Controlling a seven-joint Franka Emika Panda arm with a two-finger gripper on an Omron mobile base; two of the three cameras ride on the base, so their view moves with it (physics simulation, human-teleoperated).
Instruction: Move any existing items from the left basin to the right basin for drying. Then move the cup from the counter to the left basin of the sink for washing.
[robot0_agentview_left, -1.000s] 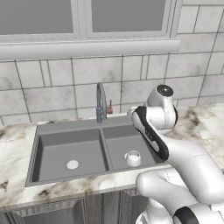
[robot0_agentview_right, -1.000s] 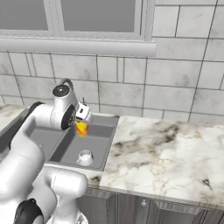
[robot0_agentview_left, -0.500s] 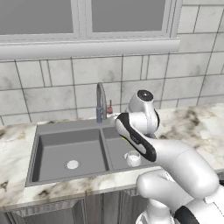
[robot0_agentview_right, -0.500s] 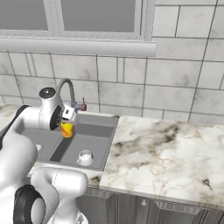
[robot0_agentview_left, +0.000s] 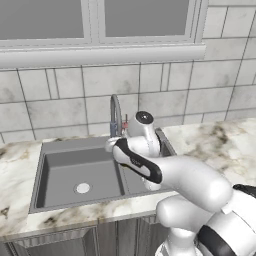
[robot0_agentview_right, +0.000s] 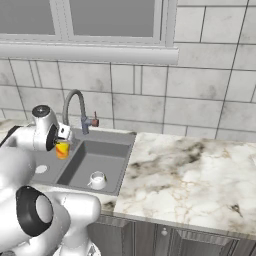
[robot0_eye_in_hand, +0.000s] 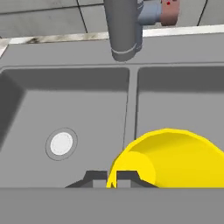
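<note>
The counter (robot0_agentview_right: 190, 175), a white-beige marble worktop with grey-brown veins, runs along the tiled wall and carries the sink (robot0_agentview_left: 52, 150), a dark grey double-basin unit set into it. The gripper (robot0_eye_in_hand: 111, 177) hangs above the divider between the basins. Below and to its left in the hand view lies the left basin (robot0_eye_in_hand: 39, 109), the wider one, with a round silver drain (robot0_eye_in_hand: 61, 143) on its floor. To the gripper's right is the narrower right basin (robot0_agentview_right: 107, 157), where a small white mug (robot0_agentview_right: 97, 179) stands upright on the floor. Beyond the gripper, at the sink's rear rim, rises the curved grey faucet (robot0_agentview_right: 75, 102) with its red lever (robot0_agentview_right: 95, 121).
</note>
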